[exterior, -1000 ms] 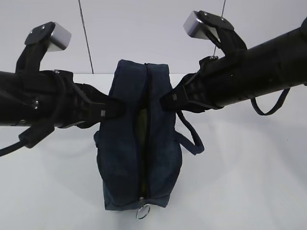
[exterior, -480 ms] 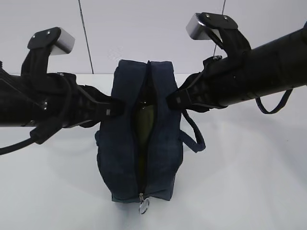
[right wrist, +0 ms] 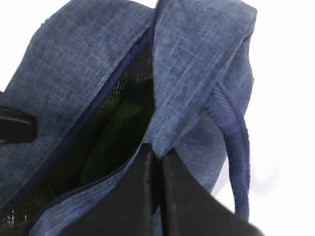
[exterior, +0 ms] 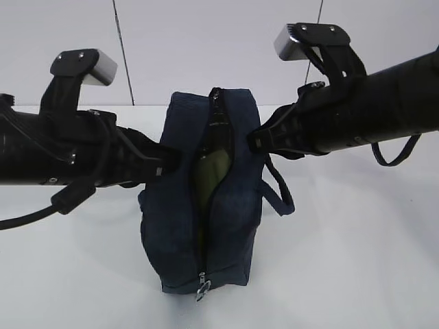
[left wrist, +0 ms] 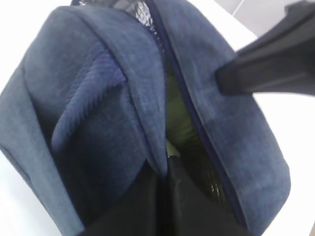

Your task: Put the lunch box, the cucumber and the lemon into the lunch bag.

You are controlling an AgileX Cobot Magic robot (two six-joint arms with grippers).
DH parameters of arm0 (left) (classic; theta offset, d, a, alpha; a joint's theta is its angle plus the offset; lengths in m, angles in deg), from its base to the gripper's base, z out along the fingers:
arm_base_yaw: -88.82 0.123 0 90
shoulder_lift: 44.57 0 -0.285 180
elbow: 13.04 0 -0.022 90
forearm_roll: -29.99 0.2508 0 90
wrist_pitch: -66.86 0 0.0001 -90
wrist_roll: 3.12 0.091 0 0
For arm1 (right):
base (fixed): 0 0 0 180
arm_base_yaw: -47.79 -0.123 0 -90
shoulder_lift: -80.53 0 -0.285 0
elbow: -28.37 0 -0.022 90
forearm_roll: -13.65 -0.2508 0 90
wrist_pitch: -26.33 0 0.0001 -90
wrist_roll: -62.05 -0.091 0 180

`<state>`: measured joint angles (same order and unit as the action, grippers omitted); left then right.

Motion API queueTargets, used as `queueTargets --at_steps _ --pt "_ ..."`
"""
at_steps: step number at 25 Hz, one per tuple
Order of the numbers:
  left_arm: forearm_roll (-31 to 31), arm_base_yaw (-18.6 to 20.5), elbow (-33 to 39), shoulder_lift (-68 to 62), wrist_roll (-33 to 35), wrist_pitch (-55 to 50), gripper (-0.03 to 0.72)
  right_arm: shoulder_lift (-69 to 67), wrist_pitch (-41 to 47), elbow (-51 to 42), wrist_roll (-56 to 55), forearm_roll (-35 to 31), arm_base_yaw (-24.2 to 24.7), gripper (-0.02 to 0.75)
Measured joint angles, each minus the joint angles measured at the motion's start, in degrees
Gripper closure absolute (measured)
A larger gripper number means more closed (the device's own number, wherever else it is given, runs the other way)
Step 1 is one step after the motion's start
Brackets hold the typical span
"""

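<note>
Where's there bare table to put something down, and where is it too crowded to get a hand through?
Bare table lies right of the bag and its strap, and left of it below the left arm. It is crowded at the bag's opening: the left pincer and right pincer each pinch an edge, with something green inside.

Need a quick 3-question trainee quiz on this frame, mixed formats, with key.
1. True or false: the lunch bag is zipped fully shut.
2. What does the right gripper pinch? A) strap handle B) fabric edge beside the bag's opening C) ring pull
3. Fill in: the left gripper is shut on the bag's ____ edge.

Key: 1 false, the opening gapes and something green shows inside. 2 B. 3 fabric.
</note>
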<state>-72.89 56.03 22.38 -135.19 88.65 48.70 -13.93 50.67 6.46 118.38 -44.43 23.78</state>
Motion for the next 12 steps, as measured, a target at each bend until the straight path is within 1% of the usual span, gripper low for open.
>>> queueTargets --at_steps 12 --pt "-0.8 -0.2 -0.1 -1.3 2.8 -0.5 0.695 -0.2 0.1 -0.2 1.7 -1.6 0.0 0.729"
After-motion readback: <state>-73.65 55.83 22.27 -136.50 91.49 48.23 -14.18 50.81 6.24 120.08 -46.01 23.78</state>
